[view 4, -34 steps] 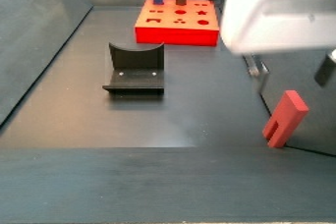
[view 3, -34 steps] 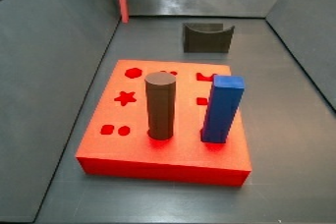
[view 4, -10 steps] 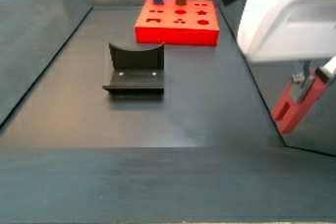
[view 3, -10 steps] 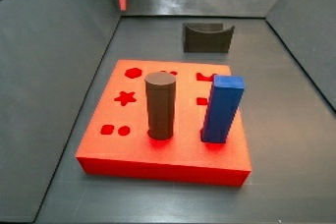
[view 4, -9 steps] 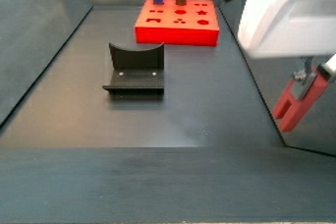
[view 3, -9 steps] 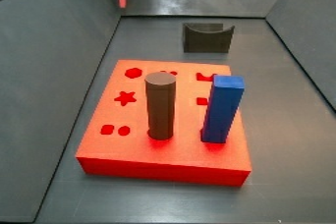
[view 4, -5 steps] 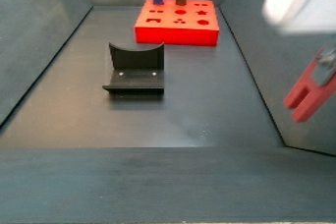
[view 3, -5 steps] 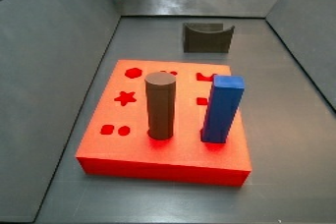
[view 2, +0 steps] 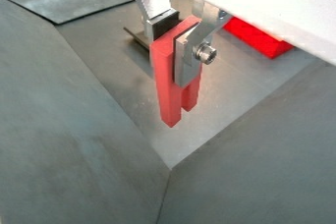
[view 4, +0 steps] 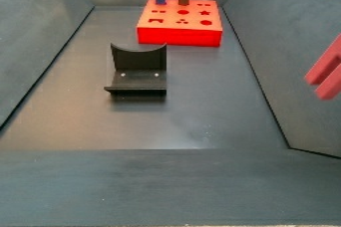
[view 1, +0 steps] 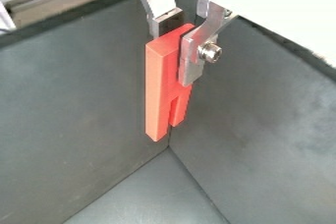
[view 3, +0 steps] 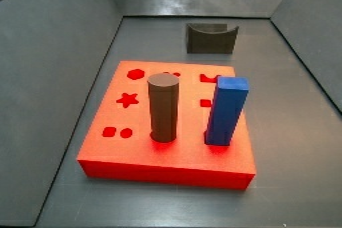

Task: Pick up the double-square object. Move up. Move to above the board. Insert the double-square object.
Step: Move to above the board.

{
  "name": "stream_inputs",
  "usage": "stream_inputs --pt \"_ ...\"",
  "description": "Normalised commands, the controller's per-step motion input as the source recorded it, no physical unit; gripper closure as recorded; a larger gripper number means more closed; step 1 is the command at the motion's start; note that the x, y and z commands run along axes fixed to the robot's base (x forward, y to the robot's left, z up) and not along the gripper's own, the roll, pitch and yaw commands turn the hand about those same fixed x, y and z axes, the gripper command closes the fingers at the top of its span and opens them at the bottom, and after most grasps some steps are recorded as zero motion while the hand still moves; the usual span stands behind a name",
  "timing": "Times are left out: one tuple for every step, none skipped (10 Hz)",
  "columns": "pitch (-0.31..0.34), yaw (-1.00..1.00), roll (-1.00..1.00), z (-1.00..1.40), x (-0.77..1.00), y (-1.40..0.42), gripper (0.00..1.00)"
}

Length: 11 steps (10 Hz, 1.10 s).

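Gripper (view 1: pixel 182 33) above the grey floor, fingers (view 1: pixel 199 49) clamped on the double-square object (view 1: pixel 164 85); its long axis hangs along the fingers, free end downward.

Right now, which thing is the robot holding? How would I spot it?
Find the gripper, up off the floor by the grey wall. Between its silver fingers hangs a slim red bar, standing upright. The blue post and brown cylinder are thicker and stand on the board.
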Motion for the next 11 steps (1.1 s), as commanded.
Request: stream_inputs --pt "0.067 0.01 0.03 1.00 -0.43 0.05 1.00" --pt "0.066 0.02 0.03 1.00 -0.49 0.04 1.00" --pt "0.068 0.02 0.04 1.00 -0.54 0.03 1.00" --pt "0.076 0.02 0.04 0.93 -0.59 0.01 1.00" --pt "0.079 0.02 0.05 0.84 -0.59 0.01 1.00" --pt "0.081 0.02 0.04 0.65 -0.59 0.00 1.00" --pt "0.080 0.01 0.04 0.52 -0.59 0.00 1.00" --pt "0.082 0.01 0.04 0.32 -0.58 -0.01 1.00" --pt "0.084 0.02 0.05 0.18 -0.59 -0.01 1.00" --pt "0.074 0.02 0.05 0.02 -0.58 -0.01 1.00" --pt "0.071 0.02 0.05 0.01 -0.58 0.00 1.00"
